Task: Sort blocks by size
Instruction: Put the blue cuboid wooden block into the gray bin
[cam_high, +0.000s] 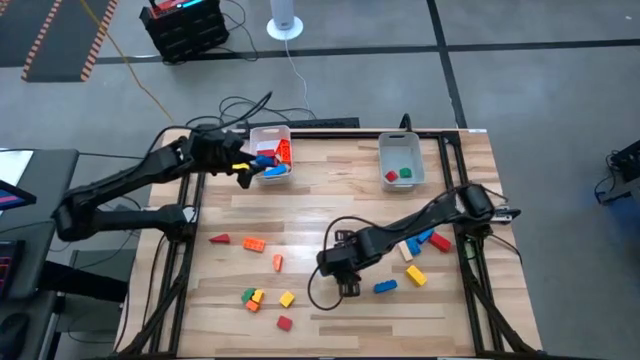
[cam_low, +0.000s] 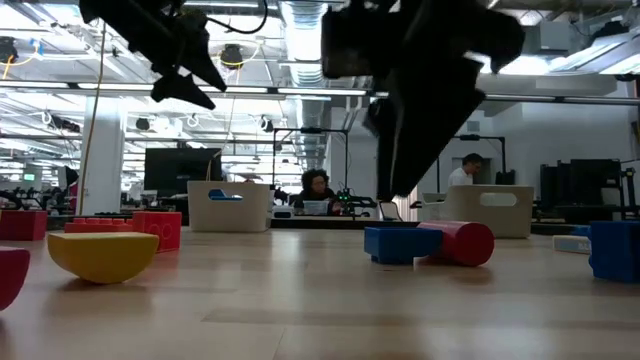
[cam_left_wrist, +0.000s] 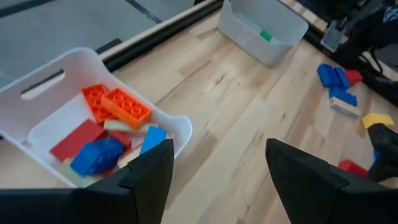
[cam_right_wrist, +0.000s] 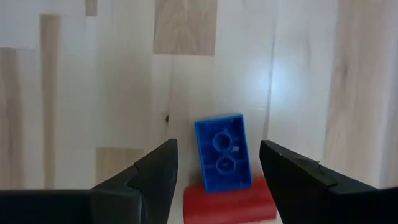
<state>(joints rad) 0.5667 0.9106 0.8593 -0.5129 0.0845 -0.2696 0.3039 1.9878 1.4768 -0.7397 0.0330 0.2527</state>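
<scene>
left gripper (cam_high: 247, 172): wide, empty, beside far-left bin (cam_high: 262, 132) | right gripper (cam_right_wrist: 214, 163): wide, over blue block (cam_right_wrist: 222, 152) touching red block (cam_right_wrist: 230, 200)

Blocks (cam_high: 265, 296) scattered on table, some binned, blue beside red (cam_right_wrist: 222, 151).

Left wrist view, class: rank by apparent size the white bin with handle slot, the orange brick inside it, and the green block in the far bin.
1. White bin
2. Orange brick
3. Green block, though it lies farther from the camera, so its true size is unsure.
</scene>
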